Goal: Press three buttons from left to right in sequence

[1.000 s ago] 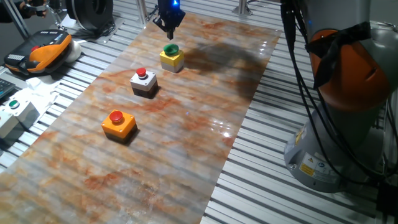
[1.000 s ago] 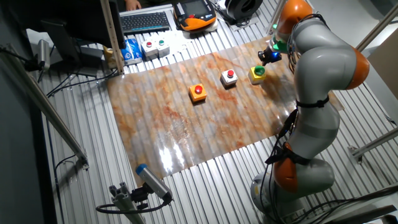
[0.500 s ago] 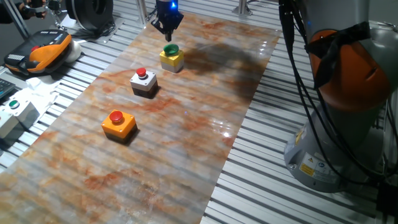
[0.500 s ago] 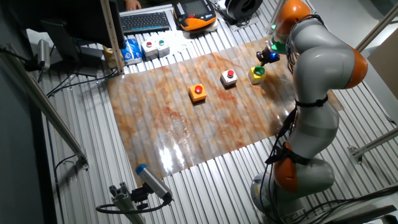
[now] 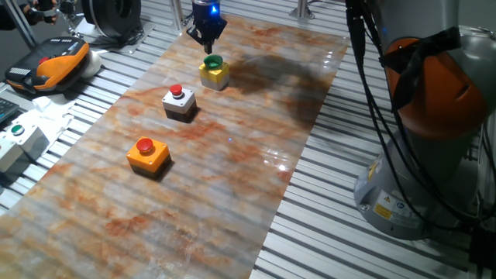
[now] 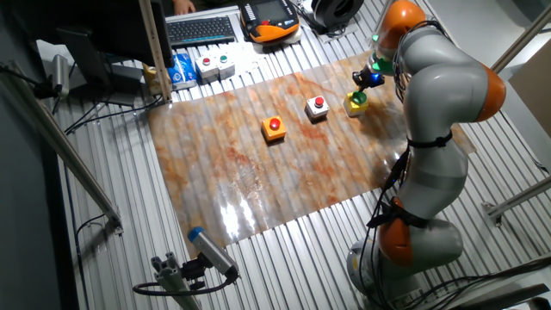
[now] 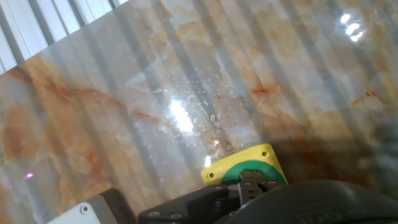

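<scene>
Three buttons stand in a row on the marbled board [image 5: 232, 186]: the orange box with red cap [image 5: 148, 154] [image 6: 275, 127], the grey-white box with red cap [image 5: 179, 102] [image 6: 318, 107], and the yellow box with green cap [image 5: 213, 71] [image 6: 356, 102] [image 7: 245, 169]. My gripper [image 5: 208, 46] [image 6: 362, 83] hangs just above the green cap, slightly beyond it. In the hand view my gripper [image 7: 249, 182] has its fingertips pressed together over the green cap. A corner of the grey-white box [image 7: 93, 210] shows at the bottom left.
A white control box [image 5: 19, 139] [image 6: 213, 65] and an orange-black pendant [image 5: 54, 66] [image 6: 271, 19] lie off the board on the slatted table. A keyboard [image 6: 202, 30] sits behind. The arm's base [image 5: 426, 155] stands at the board's side.
The gripper has drifted slightly down over the yellow box. The three button boxes have not moved.
</scene>
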{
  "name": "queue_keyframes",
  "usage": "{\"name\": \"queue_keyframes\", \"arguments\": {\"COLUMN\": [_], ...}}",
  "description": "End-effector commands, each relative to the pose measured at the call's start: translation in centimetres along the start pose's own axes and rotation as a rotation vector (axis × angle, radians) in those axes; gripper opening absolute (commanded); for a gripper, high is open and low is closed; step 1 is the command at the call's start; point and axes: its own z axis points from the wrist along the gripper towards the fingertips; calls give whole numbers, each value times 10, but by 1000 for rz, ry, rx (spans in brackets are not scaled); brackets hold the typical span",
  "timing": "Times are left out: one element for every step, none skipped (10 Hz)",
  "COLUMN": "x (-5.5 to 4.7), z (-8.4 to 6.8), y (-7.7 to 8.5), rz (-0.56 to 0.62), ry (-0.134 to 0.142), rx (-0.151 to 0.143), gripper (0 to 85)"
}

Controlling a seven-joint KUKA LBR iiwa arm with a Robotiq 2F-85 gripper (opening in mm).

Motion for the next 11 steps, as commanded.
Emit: {"name": "queue_keyframes", "arguments": {"x": [0, 2, 7, 13, 17, 19, 18, 17, 15, 14, 14], "z": [-2, -5, -6, -3, -1, 0, 0, 1, 1, 1, 3], "y": [0, 1, 0, -1, 1, 0, -1, -3, -5, -6, -6], "rz": [0, 2, 0, -2, 1, 1, -2, -7, -11, -14, -16], "ry": [0, 1, -3, -11, -10, -10, -9, -8, -7, -8, -9], "rx": [0, 2, 11, 12, 11, 8, 4, 3, -2, -3, -4], "gripper": [0, 0, 0, 0, 0, 0, 0, 0, 0, 0, 0]}}
